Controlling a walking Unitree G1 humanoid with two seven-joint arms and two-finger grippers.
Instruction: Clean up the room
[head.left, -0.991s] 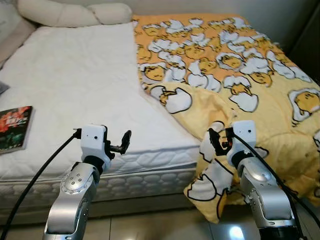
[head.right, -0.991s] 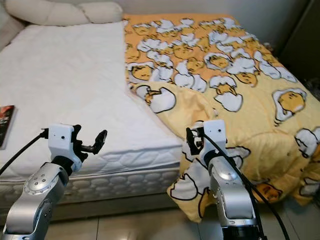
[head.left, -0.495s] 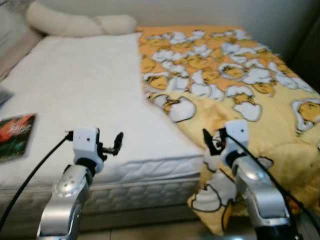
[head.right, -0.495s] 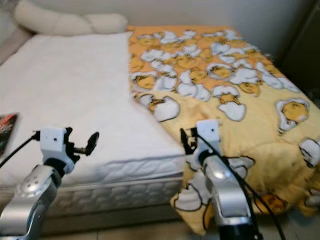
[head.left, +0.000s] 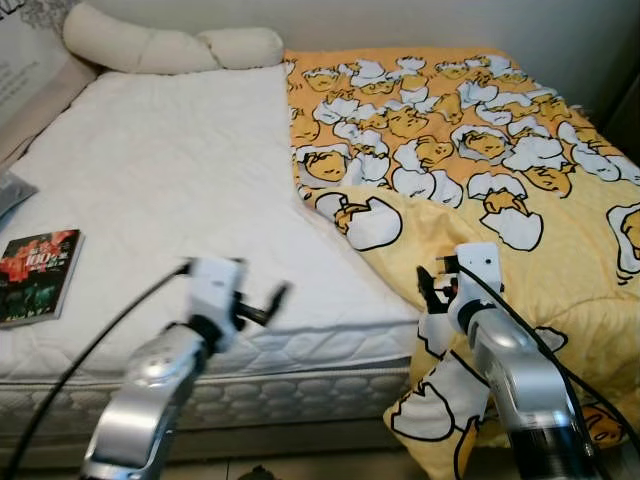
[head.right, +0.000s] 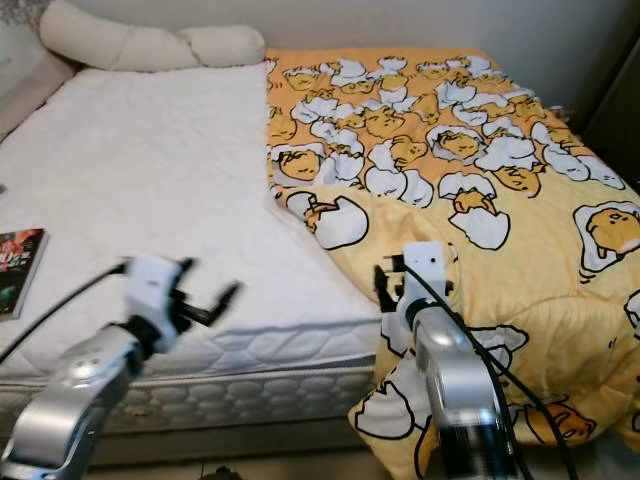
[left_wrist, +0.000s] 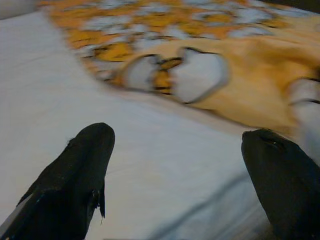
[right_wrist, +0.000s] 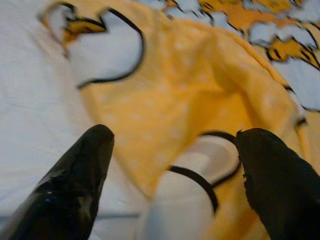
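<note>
Bed (head.left: 150, 200): white quilted mattress, stitched side panel, bare on its left half. Blanket (head.left: 480, 150): soft yellow-orange fabric printed with white cartoon eggshell figures outlined in black, covering the right half, its near corner folded back and draping over the near edge. Pillows (head.left: 170, 48): cream, plump, at the far end. Book (head.left: 35, 275): flat, dark glossy cover, white lettering reading "100", near left edge. Left hand (head.left: 262, 303): fingers apart, over the mattress edge. Right hand (head.left: 432, 290): fingers apart, just above the blanket's folded corner.
</note>
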